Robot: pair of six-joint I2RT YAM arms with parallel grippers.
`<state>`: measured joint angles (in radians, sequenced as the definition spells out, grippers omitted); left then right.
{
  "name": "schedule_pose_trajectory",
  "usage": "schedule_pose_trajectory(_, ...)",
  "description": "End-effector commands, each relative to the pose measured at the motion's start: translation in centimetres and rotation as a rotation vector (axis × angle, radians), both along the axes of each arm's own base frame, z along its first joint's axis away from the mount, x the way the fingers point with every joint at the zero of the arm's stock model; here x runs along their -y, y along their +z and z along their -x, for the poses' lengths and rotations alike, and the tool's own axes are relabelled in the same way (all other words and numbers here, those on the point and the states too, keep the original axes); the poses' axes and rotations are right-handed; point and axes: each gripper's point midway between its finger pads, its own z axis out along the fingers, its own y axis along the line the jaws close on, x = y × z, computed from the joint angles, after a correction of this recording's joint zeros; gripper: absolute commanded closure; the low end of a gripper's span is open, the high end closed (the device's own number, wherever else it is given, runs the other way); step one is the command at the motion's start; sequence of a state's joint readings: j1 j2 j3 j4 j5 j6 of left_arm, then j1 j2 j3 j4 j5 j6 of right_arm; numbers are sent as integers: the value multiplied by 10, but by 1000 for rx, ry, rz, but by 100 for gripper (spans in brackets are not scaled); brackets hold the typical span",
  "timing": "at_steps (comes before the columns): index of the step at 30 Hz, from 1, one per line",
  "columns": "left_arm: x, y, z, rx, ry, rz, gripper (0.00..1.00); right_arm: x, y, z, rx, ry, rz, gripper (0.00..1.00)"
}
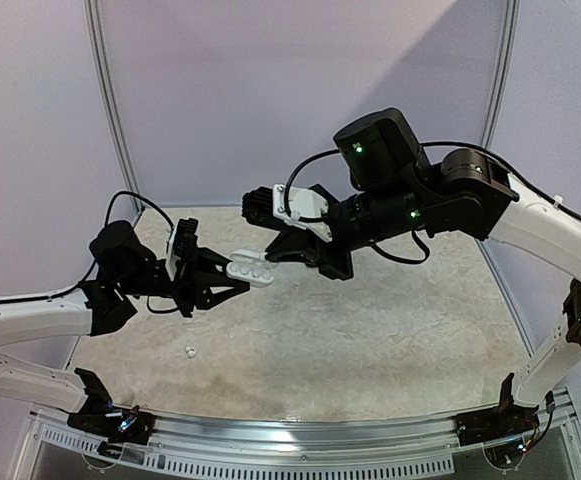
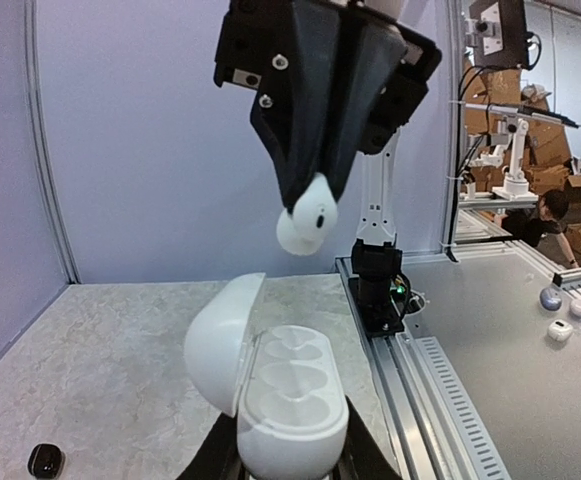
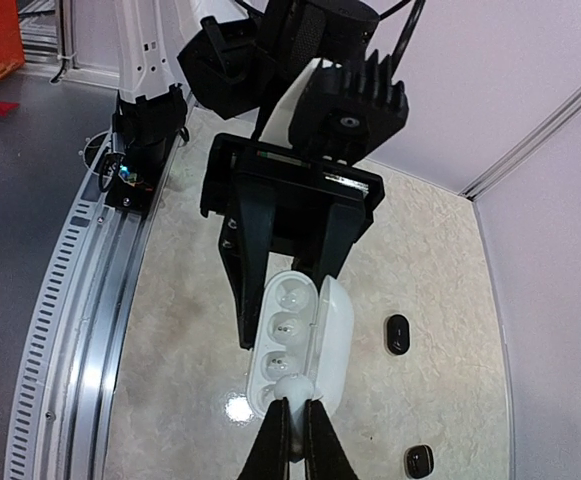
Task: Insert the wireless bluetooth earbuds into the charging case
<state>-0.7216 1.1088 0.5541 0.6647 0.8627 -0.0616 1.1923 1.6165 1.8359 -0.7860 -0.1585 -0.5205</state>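
Right now the left gripper (image 1: 226, 283) is clamping the open charging case (image 2: 290, 392) aloft, wells exposed, so the right gripper (image 2: 310, 192), pinching a white earbud (image 2: 305, 222), is hovering just above them.

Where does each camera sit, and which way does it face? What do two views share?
Top external: above and behind the bases, looking down on the table; both arms show, the left end effector holding the open charging case.
Left wrist: on the left arm, looking past its own fingers and the case at the right end effector.
Right wrist: on the right arm, looking down past its own fingers at the white earbud it pinches.
Shared: both wrist views show case and earbud.
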Motion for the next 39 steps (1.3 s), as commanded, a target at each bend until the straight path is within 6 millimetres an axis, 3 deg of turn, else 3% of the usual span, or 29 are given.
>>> schedule_pose_trajectory(1, 1, -1, -1, -63, 20, 24, 100, 1, -1, 13, -34, 16, 8, 100)
schedule_pose_trajectory(14, 1, 2, 2, 0, 8, 27, 100, -10, -28, 1, 28, 2, 109, 100)
schedule_pose_trajectory(39, 0, 6, 7, 33, -11, 38, 100, -13, -55, -15, 47, -15, 197, 100)
